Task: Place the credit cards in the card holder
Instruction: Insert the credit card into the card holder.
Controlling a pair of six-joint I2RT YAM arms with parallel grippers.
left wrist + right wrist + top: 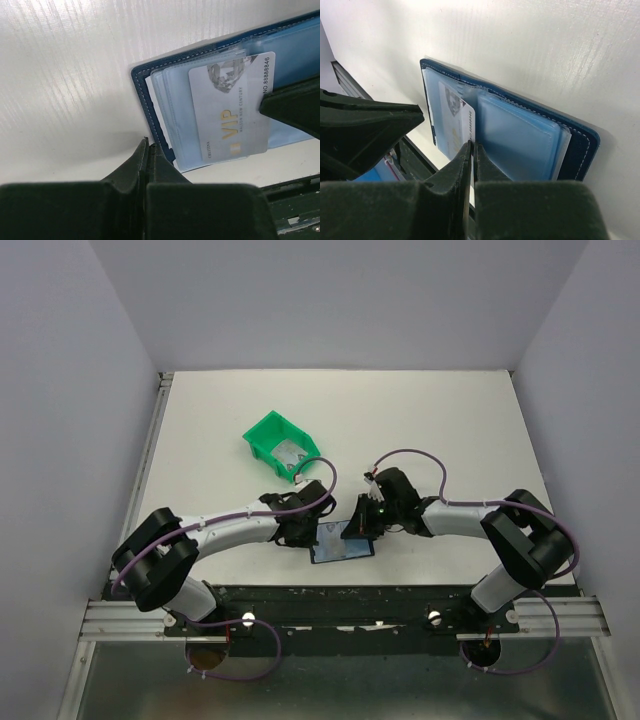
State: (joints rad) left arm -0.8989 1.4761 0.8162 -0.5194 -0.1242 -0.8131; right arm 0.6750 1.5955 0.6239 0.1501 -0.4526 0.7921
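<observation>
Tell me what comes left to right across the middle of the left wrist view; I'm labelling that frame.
Bare table → card holder, its stitched blue edge → clear sleeves → credit card marked VIP → right gripper's black finger.

I see a navy card holder (142, 85) with white stitching and pale blue sleeves just past my black left fingers (132, 169); the credit card (235, 110) on it is silver-grey with gold VIP lettering

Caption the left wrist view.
Right pincer holds a VIP card on the open card holder; shut left pincer at its edge.
</observation>
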